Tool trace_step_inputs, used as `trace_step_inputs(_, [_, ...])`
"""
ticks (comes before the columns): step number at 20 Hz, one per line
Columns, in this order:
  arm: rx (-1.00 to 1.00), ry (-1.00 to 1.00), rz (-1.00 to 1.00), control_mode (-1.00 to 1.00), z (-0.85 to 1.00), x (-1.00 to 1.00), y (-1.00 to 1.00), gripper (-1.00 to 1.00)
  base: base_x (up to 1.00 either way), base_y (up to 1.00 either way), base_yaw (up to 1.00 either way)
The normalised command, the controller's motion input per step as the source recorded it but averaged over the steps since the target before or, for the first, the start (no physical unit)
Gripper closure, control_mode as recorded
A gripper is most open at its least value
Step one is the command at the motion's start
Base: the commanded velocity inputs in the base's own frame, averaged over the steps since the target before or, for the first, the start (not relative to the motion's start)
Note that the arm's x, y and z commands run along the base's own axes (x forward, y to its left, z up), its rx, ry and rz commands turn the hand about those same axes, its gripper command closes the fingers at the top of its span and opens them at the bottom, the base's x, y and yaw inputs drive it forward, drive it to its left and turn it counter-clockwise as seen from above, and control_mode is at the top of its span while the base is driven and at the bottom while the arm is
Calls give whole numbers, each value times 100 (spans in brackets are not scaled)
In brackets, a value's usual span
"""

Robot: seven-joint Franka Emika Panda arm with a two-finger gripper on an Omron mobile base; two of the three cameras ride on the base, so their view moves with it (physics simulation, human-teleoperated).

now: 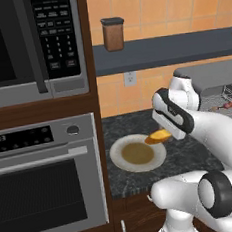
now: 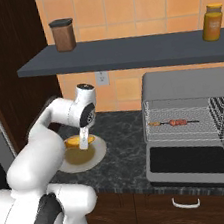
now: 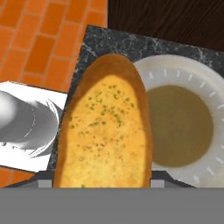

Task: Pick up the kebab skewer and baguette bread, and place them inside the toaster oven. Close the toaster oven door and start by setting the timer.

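Observation:
My gripper (image 3: 103, 181) is shut on the baguette bread (image 3: 107, 131), a golden oval piece flecked with green that sits between both fingertips. The bread (image 1: 158, 135) hangs a little above the right rim of the white plate (image 1: 122, 150), whose centre is brownish. From the right base view the bread (image 2: 75, 140) sits under the hand, over the plate (image 2: 100, 148). To the right stands the toaster oven (image 2: 188, 80), its door (image 2: 189, 161) dropped open flat. The kebab skewer (image 2: 173, 122) lies on the wire rack inside it.
A microwave (image 1: 25, 41) and a wall oven (image 1: 45, 195) fill the cabinet column on the left. A dark shelf above the counter carries a brown canister (image 2: 63, 35) and a yellow bottle (image 2: 212, 22). The open door reaches to the counter's front edge.

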Motion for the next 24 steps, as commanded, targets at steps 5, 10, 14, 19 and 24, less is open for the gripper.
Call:
trace_step_inputs(5, [0, 0, -3, -100, 23, -24, -81, 100, 0, 0, 0])
trace_step_inputs(10, [0, -7, 0, -100, 13, -1, -86, 100, 0, 0, 0])
trace_step_inputs(14, [0, -16, 0, -100, 5, 0, -86, 100, 0, 0, 0])
trace_step_inputs(19, [-1, -10, -2, -100, 17, 0, -82, 100, 0, 0, 0])
trace_step_inputs(24, [-2, -6, -8, -100, 27, 1, -71, 100, 0, 0, 0])
